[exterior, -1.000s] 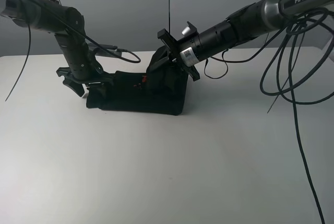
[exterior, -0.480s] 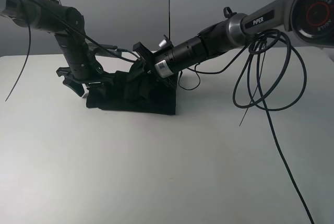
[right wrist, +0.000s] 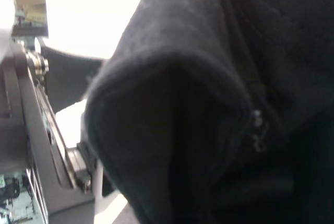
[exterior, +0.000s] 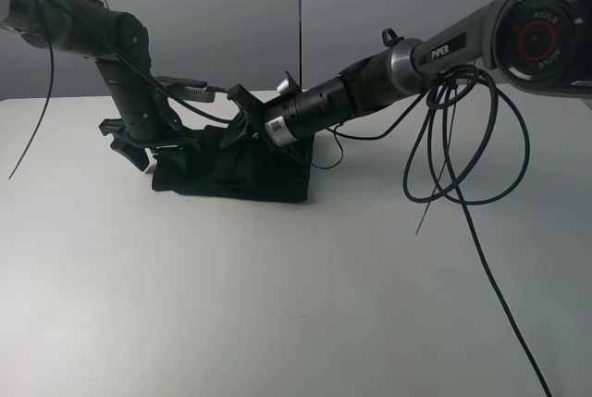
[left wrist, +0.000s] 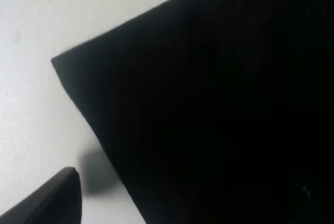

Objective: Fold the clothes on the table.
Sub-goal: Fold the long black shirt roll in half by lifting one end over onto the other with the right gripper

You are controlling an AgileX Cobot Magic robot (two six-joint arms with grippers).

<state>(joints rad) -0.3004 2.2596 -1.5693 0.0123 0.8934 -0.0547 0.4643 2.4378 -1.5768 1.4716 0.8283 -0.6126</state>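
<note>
The near half of the white table and its far-left corner lie bare, open to any approach. The bunched black T-shirt is hemmed in, with the left gripper at its left edge and the right arm slanting over its top. Looped black cables hang beside that arm, and one trails across the table's right side.

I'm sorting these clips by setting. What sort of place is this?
Likely a robotics lab or test bench, not a home: a plain white table, two cabled robot arms over it, bare grey wall panels behind, and a black T-shirt being handled.
</note>
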